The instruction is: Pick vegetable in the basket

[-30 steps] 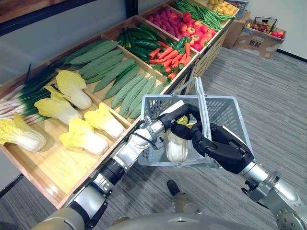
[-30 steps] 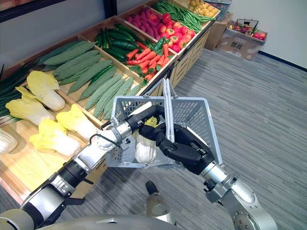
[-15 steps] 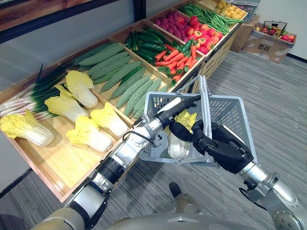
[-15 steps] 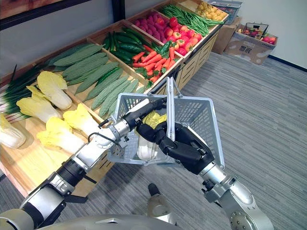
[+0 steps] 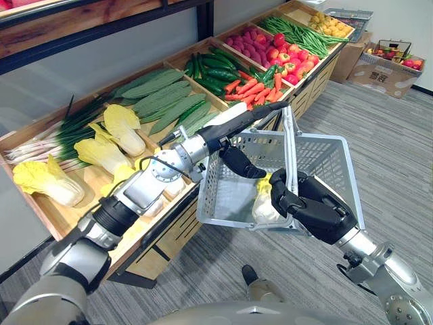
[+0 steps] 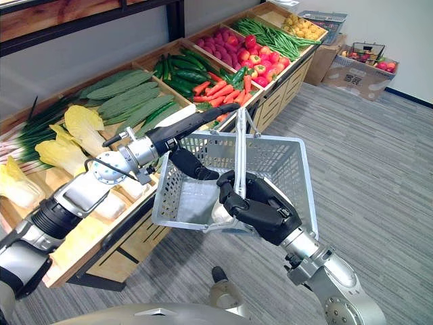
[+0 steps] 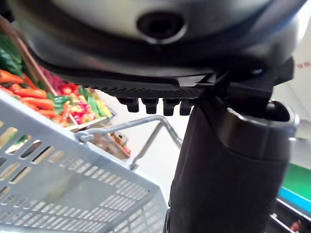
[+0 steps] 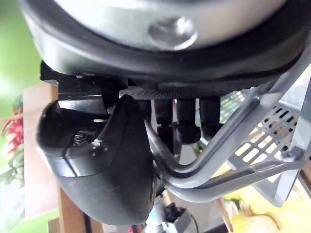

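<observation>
Grey carpet floor (image 5: 399, 128) is spread in front of a long wooden produce stand (image 5: 166, 237) on the robot's left.

Fingers (image 8: 187, 124) of the right hand (image 5: 318, 210) are curled round the grey handles (image 5: 289, 145) of the basket (image 5: 223, 196), which is held up off the floor just beside the stand's front edge. One cabbage (image 5: 262, 203) lies inside the basket near its bottom, partly hidden by the right hand and the handles.

The left hand (image 5: 226, 132) is held above the basket's rim on the stand side, its fingers stretched straight and holding nothing, its thumb angled down over the basket's opening. Whether the fingers touch the rim cannot be told. The left arm crosses the stand's front compartment and covers some of what lies there.

On the stand, more cabbages (image 5: 125, 128) are laid in the nearest compartment, with green onions (image 5: 61, 132) behind them. Bitter gourds (image 5: 162, 98) fill the next compartment, followed by cucumbers (image 5: 213, 68), carrots (image 5: 250, 88), peppers (image 5: 291, 61) and green beans (image 5: 298, 30) farther along. A cardboard box (image 5: 389, 68) is set on the floor past the stand's far end, well apart from the basket.
</observation>
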You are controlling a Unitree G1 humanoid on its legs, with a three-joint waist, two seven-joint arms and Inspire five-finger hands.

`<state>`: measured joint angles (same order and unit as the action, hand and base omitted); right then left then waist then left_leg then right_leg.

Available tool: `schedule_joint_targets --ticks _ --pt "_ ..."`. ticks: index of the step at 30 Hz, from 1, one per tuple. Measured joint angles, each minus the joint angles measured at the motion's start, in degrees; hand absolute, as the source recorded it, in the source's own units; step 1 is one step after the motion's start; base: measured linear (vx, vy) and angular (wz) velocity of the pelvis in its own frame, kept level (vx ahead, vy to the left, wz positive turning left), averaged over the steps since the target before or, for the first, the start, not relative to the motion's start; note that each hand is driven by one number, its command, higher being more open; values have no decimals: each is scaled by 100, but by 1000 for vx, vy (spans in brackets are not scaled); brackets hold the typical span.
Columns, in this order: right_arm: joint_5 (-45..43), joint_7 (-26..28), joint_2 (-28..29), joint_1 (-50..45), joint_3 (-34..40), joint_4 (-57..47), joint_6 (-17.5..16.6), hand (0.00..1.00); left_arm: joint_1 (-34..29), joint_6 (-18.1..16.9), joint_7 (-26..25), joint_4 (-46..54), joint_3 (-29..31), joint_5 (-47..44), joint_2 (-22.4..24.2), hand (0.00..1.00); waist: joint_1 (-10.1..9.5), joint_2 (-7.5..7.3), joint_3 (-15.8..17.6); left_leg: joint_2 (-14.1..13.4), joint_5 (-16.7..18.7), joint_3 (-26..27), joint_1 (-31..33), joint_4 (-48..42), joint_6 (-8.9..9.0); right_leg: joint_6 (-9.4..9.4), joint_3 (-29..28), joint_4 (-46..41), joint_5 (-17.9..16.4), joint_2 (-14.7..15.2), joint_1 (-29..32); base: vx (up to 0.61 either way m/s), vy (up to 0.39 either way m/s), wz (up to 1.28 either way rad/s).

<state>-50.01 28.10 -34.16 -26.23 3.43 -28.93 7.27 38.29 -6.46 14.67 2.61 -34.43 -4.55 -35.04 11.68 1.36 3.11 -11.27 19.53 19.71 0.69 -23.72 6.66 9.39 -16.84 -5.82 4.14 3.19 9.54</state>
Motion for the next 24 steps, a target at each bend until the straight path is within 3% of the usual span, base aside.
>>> schedule_joint_targets --ticks 7,10,15,21,24 --pt "0 0 -10 3 -150 7 0 0 220 -328 44 255 -43 -25 -210 100 0 32 -54 19 -6 3 1 6 -8 0 5 8 0 21 -8 0 0 0" --pt "0 0 0 2 -170 7 0 0 170 -342 -69 284 234 -23 -218 100 -3 29 -78 19 -19 -21 15 7 -11 2 36 8 1 32 -8 -2 3 4" --pt "1 -1 218 -47 -165 11 -1 0 -489 -373 -529 728 1604 -31 -141 100 -33 6 -96 69 -123 -109 21 140 -3 1 119 13 1 68 -15 2 -2 11" --pt "6 -2 781 -196 -32 37 -1 0 -1799 -371 -950 828 3309 -28 -27 100 -107 -119 -228 87 -309 -251 -14 399 40 -21 271 94 14 75 -76 4 -19 13" --pt "7 -3 929 -245 170 200 -1 0 -2615 -330 -1252 827 4617 -30 458 100 -173 -146 -249 96 -369 -260 -61 511 54 -46 297 97 4 70 -77 4 -5 2"
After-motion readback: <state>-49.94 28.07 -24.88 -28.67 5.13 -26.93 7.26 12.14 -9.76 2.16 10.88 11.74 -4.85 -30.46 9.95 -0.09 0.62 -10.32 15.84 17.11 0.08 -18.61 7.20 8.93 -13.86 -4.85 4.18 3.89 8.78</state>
